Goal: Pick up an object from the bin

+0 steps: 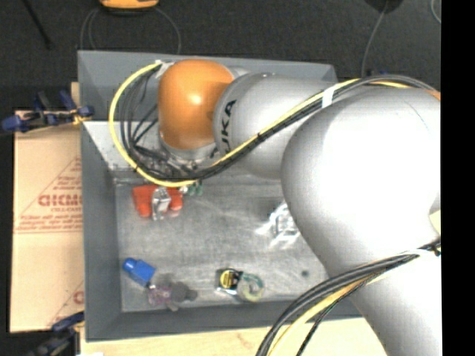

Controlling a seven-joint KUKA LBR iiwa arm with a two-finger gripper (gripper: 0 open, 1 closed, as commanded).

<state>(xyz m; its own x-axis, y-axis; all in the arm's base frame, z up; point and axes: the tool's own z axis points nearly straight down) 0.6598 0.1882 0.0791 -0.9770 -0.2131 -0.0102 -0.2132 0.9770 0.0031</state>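
Poised low at the left of the bin (100,273) with the gripper (160,203) seemingly right on a red block (142,200), likely for a straight-down grab (blue cap (139,271) and yellow ring (239,282) well apart by the near wall), open or closed impossible to tell

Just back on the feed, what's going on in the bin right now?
The arm reaches in from the right, and its end effector is down at a red blocky thing in the upper-left part of the bin. I cannot tell whether it has a grip. A blue piece, a purplish-grey thing, a yellow-and-black item and a shiny clear scrap lie loose elsewhere.
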